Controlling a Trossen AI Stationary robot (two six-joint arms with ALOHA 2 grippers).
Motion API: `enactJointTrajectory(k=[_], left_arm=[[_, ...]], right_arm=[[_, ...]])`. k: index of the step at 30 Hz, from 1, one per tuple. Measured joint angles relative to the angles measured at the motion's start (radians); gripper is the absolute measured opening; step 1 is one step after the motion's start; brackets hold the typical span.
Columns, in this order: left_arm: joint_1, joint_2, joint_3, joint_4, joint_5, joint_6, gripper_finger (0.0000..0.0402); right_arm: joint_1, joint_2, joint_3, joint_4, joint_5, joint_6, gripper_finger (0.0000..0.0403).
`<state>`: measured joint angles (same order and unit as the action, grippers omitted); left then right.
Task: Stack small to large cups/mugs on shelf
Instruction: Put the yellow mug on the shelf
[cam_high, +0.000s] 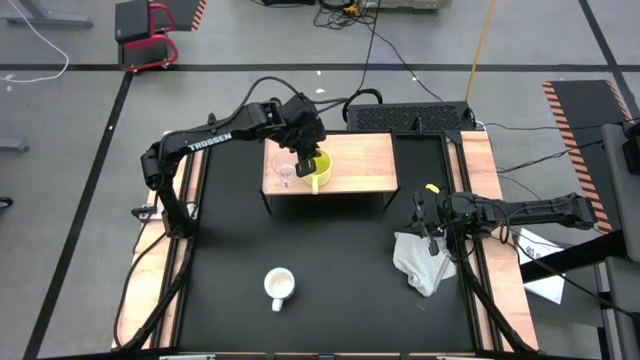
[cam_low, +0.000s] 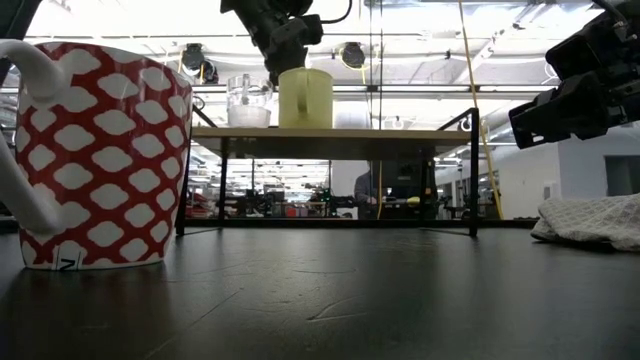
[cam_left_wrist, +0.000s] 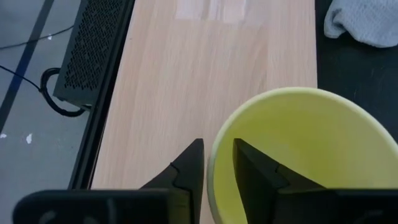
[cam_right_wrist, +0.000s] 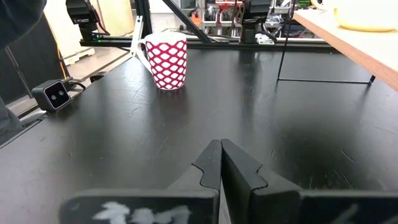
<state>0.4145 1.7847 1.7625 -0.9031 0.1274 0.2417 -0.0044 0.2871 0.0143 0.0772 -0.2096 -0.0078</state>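
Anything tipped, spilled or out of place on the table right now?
Nothing spilled or tipped. The glass cup and yellow mug stand upright on the shelf; only the patterned mug remains on the tabletop.

A grey floor (cam_high: 60, 120) surrounds the table, crossed by dark tape lines (cam_high: 90, 68) that run straight along its far edge and slant off past its corner. A red-framed stand (cam_high: 150, 35) sits on the floor at the far left, and loose cables (cam_high: 345, 12) trail near the far edge. An orange-and-black hazard strip (cam_high: 570, 110) marks the floor on the right. Looking level across the table, the room behind is a bright workshop (strongly backlit), with rows of ceiling lights (cam_low: 440, 25) overhead and cluttered benches (cam_low: 300, 200) in the distance. A black perforated box (cam_left_wrist: 93, 50) rests on the floor.
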Motion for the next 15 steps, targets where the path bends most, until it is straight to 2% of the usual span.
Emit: enactJointTrajectory(k=[15], left_arm=[[0.000, -0.002, 0.001, 0.008, 0.003, 0.020, 0.0088]], right_arm=[[0.000, 0.000, 0.000, 0.000, 0.000, 0.000, 0.0000]])
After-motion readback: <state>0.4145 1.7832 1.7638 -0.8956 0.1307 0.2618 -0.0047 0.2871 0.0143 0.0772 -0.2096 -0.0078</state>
